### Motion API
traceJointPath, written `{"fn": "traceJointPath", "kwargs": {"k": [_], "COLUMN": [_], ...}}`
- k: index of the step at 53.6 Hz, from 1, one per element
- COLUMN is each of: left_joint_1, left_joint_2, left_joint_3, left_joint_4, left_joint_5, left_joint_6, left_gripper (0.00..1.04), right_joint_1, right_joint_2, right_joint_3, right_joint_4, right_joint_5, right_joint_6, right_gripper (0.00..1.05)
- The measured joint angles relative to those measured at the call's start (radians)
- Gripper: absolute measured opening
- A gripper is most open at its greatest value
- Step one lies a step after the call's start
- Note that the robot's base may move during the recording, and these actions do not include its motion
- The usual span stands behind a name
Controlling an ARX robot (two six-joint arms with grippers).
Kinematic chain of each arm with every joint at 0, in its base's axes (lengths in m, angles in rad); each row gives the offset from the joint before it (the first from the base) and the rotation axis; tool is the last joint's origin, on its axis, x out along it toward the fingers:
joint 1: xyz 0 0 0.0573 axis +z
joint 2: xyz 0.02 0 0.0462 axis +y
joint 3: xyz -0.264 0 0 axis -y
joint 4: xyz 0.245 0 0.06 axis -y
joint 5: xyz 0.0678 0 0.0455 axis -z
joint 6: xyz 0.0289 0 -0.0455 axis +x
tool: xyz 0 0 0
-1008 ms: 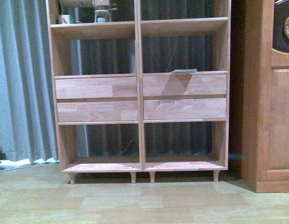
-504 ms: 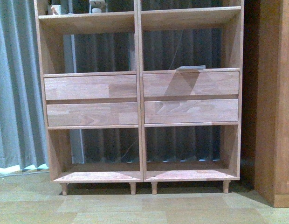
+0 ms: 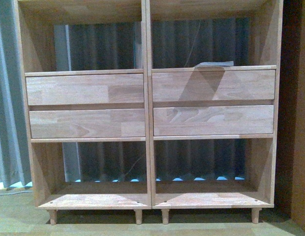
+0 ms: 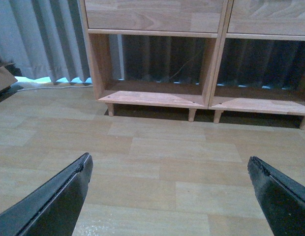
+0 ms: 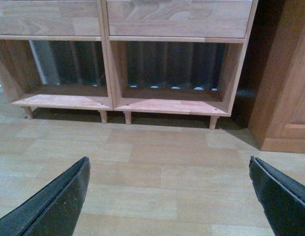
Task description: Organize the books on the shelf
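Lying flat on the shelf [image 3: 147, 98], on the ledge above the right drawers [image 3: 214, 101], is a thin grey slab [image 3: 214, 64], possibly a book. No other book shows, so the sorting looks barely begun. Only the front view reaches that ledge. The wrist views add the floor [image 4: 157, 147] and both claws: left gripper [image 4: 168, 158] and right gripper [image 5: 168, 159] spread wide, holding nothing. The right wrist view shows the darker cabinet [image 5: 285, 73] plainly.
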Motion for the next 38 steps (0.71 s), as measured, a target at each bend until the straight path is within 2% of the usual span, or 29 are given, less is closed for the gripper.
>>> {"fn": "traceJointPath", "kwargs": {"k": [38], "left_joint_1": [0.0], "left_joint_2": [0.0], "left_joint_3": [0.0], "left_joint_4": [0.0], "left_joint_5": [0.0], "left_joint_6": [0.0], "left_gripper": [0.97], "right_joint_1": [0.0], "right_joint_2": [0.0], "right_joint_3": [0.0], "right_joint_4": [0.0], "right_joint_5": [0.0], "right_joint_6": [0.0], "right_gripper": [0.98]}}
